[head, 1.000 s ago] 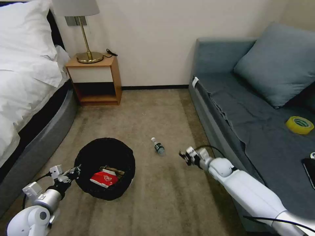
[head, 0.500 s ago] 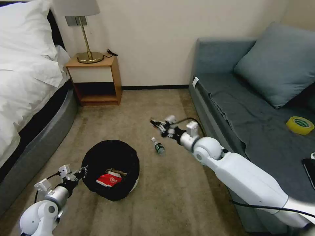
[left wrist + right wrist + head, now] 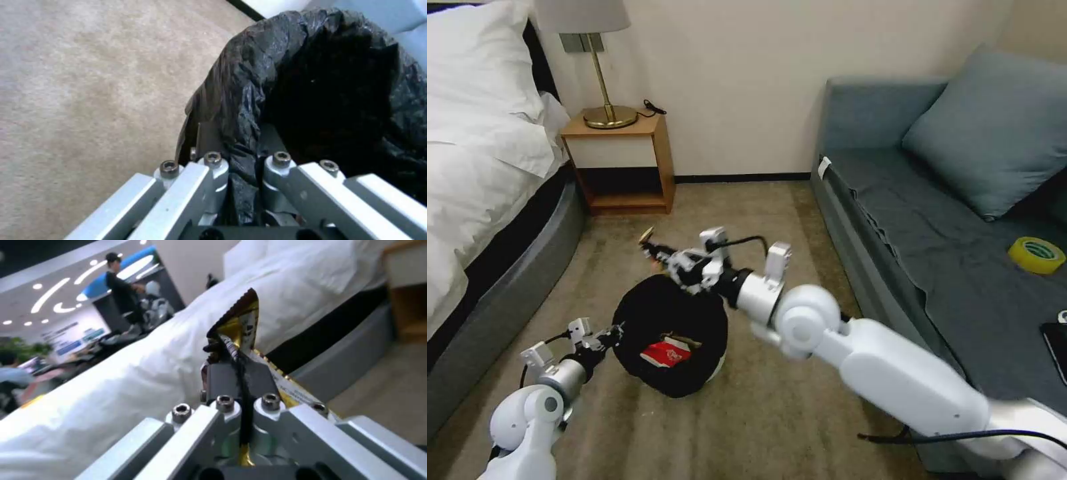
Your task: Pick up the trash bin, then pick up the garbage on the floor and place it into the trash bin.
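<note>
Left tool (image 3: 608, 331) clamped on black liner rim of trash bin (image 3: 670, 313), bin tilted above carpet (image 3: 774, 427). Right tool (image 3: 657, 251) closed on dark-and-gold bar wrapper (image 3: 240, 320), over bin's far rim. Red snack packet (image 3: 666, 353) inside bin.

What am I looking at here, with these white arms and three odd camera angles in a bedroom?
It is a wheeled robot with two arms. One picture comes from a camera on its head, looking down at the carpet between a bed and a sofa. The other two come from cameras on its wrists. The left hand pinches the rim of the trash bin, a small round bin lined with a black bag; a red snack packet lies inside. The right hand, reaching past the bin's far side, is shut on a dark-and-gold wrapper, a piece of litter.
</note>
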### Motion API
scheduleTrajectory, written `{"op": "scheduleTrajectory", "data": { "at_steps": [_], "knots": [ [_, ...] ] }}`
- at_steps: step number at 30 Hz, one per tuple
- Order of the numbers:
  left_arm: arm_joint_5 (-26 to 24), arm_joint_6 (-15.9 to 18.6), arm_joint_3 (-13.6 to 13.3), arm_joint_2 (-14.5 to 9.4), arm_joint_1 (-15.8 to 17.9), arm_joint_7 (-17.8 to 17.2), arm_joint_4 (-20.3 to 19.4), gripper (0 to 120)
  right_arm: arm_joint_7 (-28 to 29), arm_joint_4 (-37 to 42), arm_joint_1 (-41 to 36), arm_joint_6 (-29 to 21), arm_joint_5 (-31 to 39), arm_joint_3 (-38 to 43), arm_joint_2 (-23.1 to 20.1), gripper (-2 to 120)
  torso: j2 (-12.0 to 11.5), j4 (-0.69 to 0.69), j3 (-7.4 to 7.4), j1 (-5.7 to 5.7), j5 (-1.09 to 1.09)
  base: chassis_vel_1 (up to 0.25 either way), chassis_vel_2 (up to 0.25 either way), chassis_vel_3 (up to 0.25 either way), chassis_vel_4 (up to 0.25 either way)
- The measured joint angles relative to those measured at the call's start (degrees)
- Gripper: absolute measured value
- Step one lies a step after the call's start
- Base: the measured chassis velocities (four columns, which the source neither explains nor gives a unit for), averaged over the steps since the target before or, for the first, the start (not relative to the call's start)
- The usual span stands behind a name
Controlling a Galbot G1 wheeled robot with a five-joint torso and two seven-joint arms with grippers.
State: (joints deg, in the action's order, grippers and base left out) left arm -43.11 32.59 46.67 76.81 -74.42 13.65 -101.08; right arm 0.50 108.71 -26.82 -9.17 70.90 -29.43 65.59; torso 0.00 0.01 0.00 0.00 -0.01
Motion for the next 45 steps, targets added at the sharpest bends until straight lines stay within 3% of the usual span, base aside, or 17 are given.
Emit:
{"op": "scheduleTrajectory", "data": {
  "at_steps": [7,13,20,24,26,29,38,45],
  "knots": [
    [-0.47,0.56,0.14,0.3,-1.35,-0.04,-2.93,4,-1.25,-3.61,-3.35,0.25,-5.72,-1.91,1.87,0,0.0,-0.01,0.0,0.0,0.01,0.0,0.0,0.0,0.0],
    [-1.56,0.66,1.51,0.05,-3.31,0.3,-4.82,4,-3.06,-6.81,-7.16,0.41,-11.77,-1.81,0.84,0,0.0,0.0,0.0,0.0,0.01,0.0,0.0,0.0,0.0],
    [-1.89,0.74,2.0,0.72,-4.67,0.34,-6.53,4,-3.15,-7.5,-9.4,0.58,-14.45,-0.04,-0.83,21,0.0,-0.01,0.0,0.0,0.01,0.0,0.0,0.0,0.0],
    [-1.93,0.89,2.19,1.5,-5.61,-0.06,-8.13,4,-2.98,-6.29,-10.9,0.15,-16.35,2.54,-3.58,41,0.0,-0.01,0.0,0.0,0.01,0.0,0.0,0.0,0.0],
    [-1.93,0.89,2.19,1.5,-5.61,-0.06,-8.13,4,-2.98,-6.29,-10.9,0.15,-16.35,2.54,-3.58,41,0.0,-0.01,0.0,0.0,0.01,0.0,0.0,0.0,0.0],
    [-2.08,1.23,2.38,2.26,-6.08,-0.95,-9.51,4,-3.56,-5.07,-12.7,-0.16,-19.86,4.72,-6.84,59,0.0,-0.01,0.0,0.0,0.02,0.0,0.0,0.0,0.0],
    [-1.74,1.45,2.38,4.0,-6.91,-1.73,-10.69,4,-5.72,-4.74,-15.48,-0.67,-24.0,7.23,-9.17,91,0.01,-0.01,0.0,0.0,0.02,0.0,0.0,0.0,0.0],
    [-1.1,1.48,2.29,4.92,-7.1,-1.99,-10.86,4,-9.8,-5.06,-15.39,-0.3,-29.56,7.92,-9.69,100,0.0,-0.01,0.0,0.0,0.01,0.0,0.0,0.0,0.0]
  ]
}}
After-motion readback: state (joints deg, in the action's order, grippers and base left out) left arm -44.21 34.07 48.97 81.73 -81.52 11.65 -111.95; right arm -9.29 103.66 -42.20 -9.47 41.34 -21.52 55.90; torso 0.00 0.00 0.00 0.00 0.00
